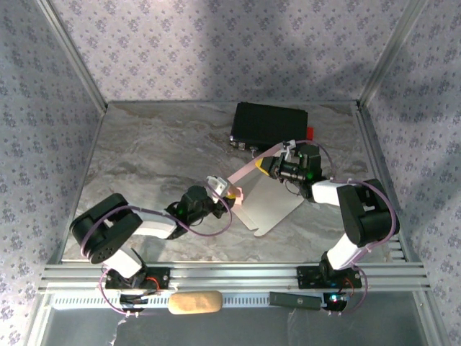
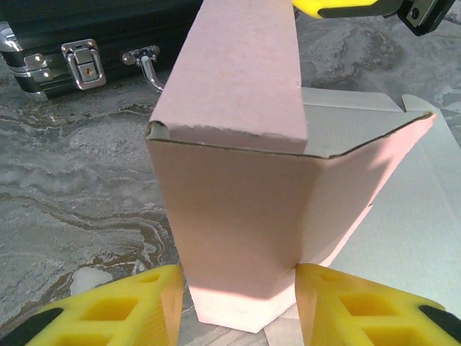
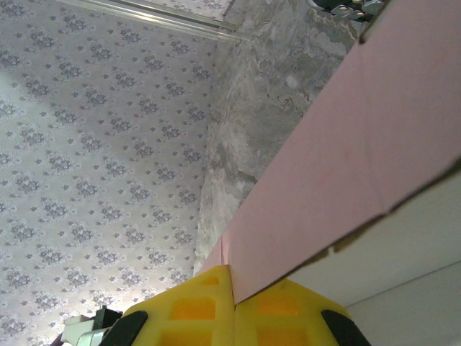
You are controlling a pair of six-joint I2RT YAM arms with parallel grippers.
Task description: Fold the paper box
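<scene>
The pink paper box [image 1: 277, 205] lies partly folded mid-table, its grey inner panel flat and a long pink flap [image 1: 252, 164] raised. In the left wrist view the folded pink wall [image 2: 238, 209] stands upright between my yellow fingers [image 2: 137, 310], not yet gripped by them. My left gripper [image 1: 229, 191] is part open around the box's near-left corner. My right gripper [image 1: 270, 167] pinches the raised flap [image 3: 346, 166] near the middle of its length, its yellow pads [image 3: 194, 310] closed together on the card edge. That gripper's tip [image 2: 346, 6] shows above the flap in the left wrist view.
A black latched case [image 1: 270, 122] sits just behind the box, its clasps and handle [image 2: 86, 65] close to the flap. A small red item [image 1: 310, 132] lies at its right end. Patterned walls enclose the marble table [image 1: 144, 158]; open surface lies to the left.
</scene>
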